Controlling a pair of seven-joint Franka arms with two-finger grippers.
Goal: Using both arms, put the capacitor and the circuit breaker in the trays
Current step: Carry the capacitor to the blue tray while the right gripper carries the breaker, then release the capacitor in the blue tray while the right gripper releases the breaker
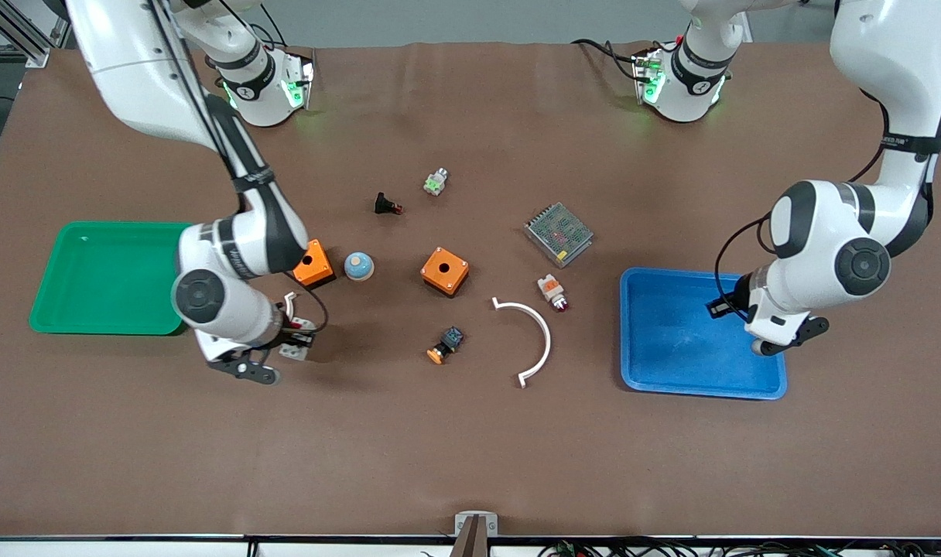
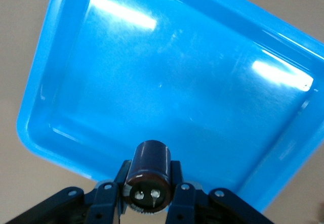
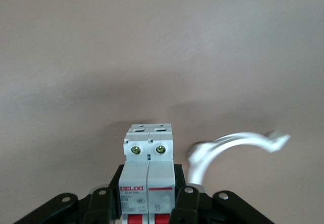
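Observation:
My left gripper (image 1: 720, 308) is shut on the capacitor (image 2: 148, 173), a small dark cylinder with two metal pins on its end. It holds it above the blue tray (image 1: 672, 363), which fills the left wrist view (image 2: 177, 82). My right gripper (image 1: 299, 342) is shut on the circuit breaker (image 1: 294, 348), a white-grey block with red levers, clear in the right wrist view (image 3: 149, 168). It holds it over bare brown table beside the green tray (image 1: 107, 275).
Loose parts lie mid-table: two orange boxes (image 1: 313, 264) (image 1: 444, 271), a blue dome (image 1: 358, 266), a black push-button (image 1: 387, 205), a green-white part (image 1: 436, 182), a metal mesh unit (image 1: 559, 234), an indicator lamp (image 1: 552, 292), a white curved strip (image 1: 534, 329) and an orange-tipped button (image 1: 446, 344).

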